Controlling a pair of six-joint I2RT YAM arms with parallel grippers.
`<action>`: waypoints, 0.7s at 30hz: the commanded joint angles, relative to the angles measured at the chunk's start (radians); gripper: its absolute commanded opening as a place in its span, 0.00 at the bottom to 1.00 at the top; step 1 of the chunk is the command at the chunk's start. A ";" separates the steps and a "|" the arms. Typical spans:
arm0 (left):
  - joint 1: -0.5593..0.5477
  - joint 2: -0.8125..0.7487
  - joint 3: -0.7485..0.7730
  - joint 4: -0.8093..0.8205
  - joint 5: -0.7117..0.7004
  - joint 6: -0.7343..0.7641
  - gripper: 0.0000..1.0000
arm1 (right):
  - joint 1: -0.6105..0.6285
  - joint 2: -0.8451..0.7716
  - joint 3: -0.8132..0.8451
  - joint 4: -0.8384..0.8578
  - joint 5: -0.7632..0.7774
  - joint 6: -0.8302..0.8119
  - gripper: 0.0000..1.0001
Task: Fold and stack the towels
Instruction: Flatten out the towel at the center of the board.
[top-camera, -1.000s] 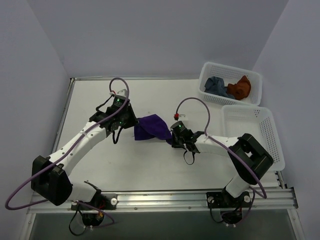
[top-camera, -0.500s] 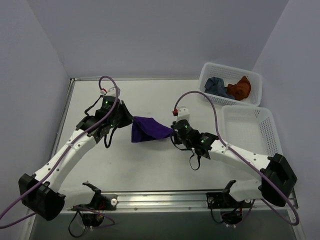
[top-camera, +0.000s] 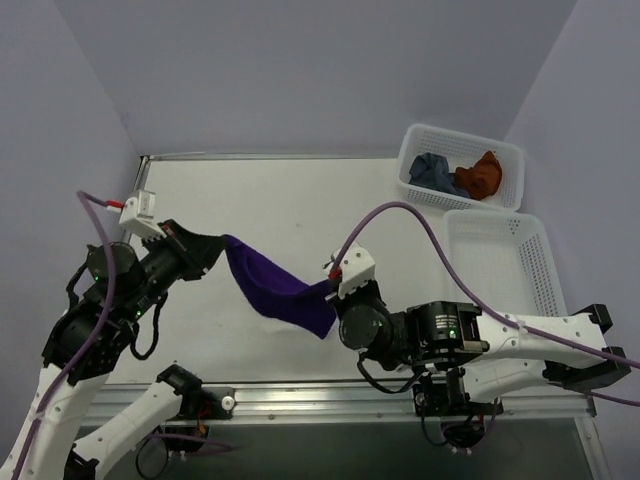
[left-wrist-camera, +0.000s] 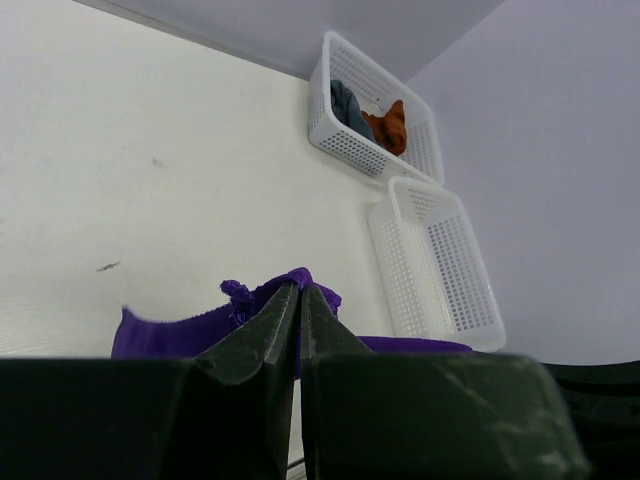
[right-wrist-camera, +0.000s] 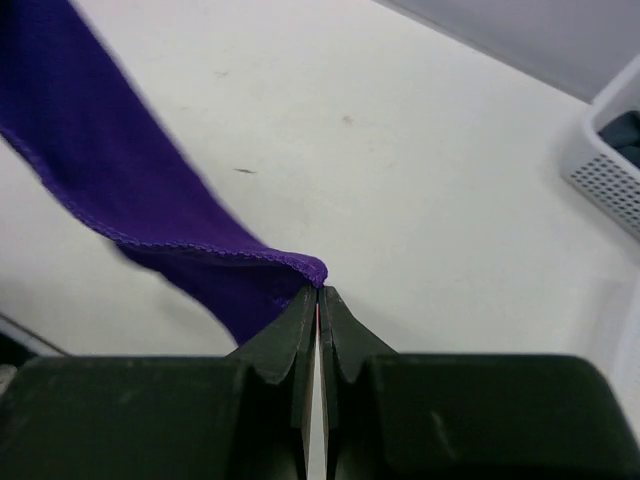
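My left hand (top-camera: 214, 246) is pinched closed on one corner of the deep purple towel (top-camera: 282, 292), and my right hand (top-camera: 330, 291) is closed just as tightly on the opposite corner. The cloth hangs stretched between them as a sagging band above the white surface (top-camera: 300, 195). Its lowest fold seems clear of the surface, though I cannot be sure from above. The slate blue-grey towel (top-camera: 431, 171) and the rust orange-brown towel (top-camera: 480, 174) lie crumpled side by side in the far white basket (top-camera: 411, 148). The nearer white basket (top-camera: 548, 268) sits just beside it.
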 joint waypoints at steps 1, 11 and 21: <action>-0.002 0.007 0.009 -0.071 -0.069 -0.026 0.02 | 0.007 0.053 0.064 -0.208 0.258 0.121 0.00; 0.050 0.339 -0.086 0.053 -0.182 -0.090 0.02 | -0.585 0.006 -0.187 0.288 -0.310 -0.155 0.00; 0.228 1.009 0.224 0.334 -0.038 0.008 0.02 | -1.050 0.564 0.054 0.568 -0.711 -0.463 0.00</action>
